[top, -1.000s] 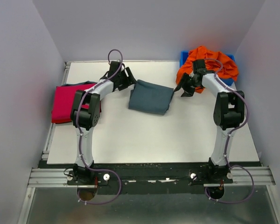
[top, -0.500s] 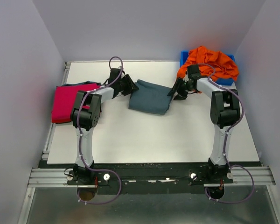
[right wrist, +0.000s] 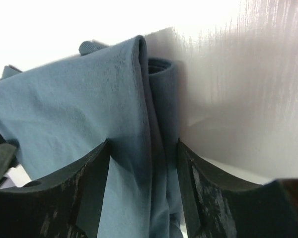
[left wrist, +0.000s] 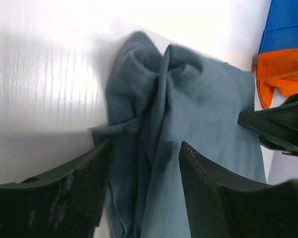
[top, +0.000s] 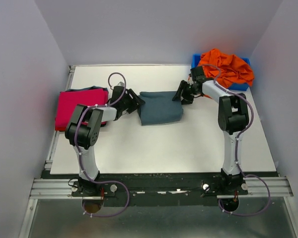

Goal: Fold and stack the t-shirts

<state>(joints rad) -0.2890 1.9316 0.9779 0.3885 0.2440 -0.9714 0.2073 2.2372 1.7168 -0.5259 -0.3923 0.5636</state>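
The plain shirt (top: 160, 107) is slate grey-blue, another shirt (top: 72, 109) solid magenta-red, a third shirt (top: 227, 68) bright orange. The bin (top: 195, 60) is blue, the table (top: 164, 144) white, the jaws black.

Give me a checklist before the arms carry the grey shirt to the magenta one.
1. Left gripper on the grey shirt: cloth bunched between its jaws, ok.
2. Right gripper on the other end: a fold between its jaws, ok.
3. Fold tidy: not ok, gathered at the left gripper.
4. Magenta shirt flat for stacking: ok, though the left arm hides part.
5. Orange shirt out of the path: ok, heaped on the bin.
6. Grip firm enough to lift: cannot tell.
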